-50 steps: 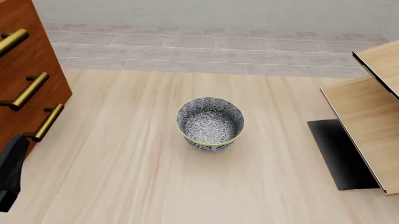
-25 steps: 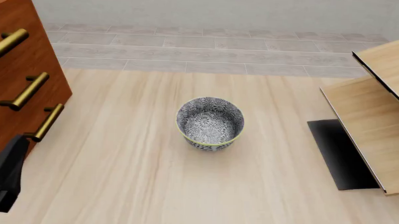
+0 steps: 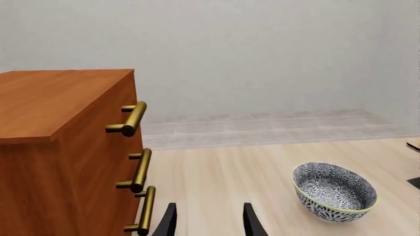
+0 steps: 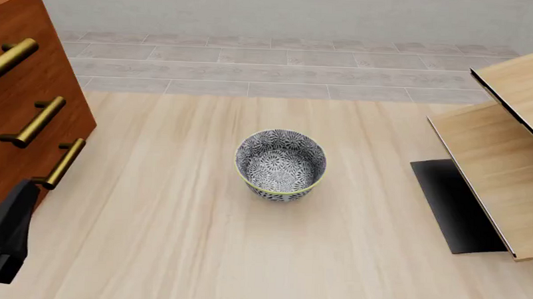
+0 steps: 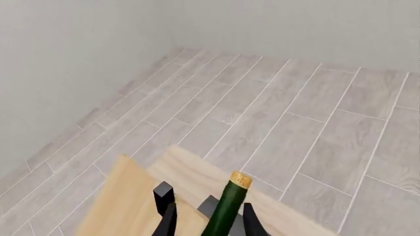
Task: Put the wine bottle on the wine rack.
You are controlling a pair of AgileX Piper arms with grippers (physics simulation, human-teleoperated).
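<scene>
The wine bottle is dark green with a tan-gold cap and shows only in the right wrist view. My right gripper is open around it, a finger on each side of the neck, and the bottle rests on pale wood boards of the wine rack. The wine rack, slanted pale boards on a black base, stands at the right edge of the front view. The right gripper and bottle are out of the front view. My left gripper is open and empty, low beside the cabinet. Its arm shows at the front left.
A reddish-brown drawer cabinet with brass handles stands at the left, also in the left wrist view. A patterned bowl sits mid-table and shows in the left wrist view. A grey tiled floor lies beyond the table.
</scene>
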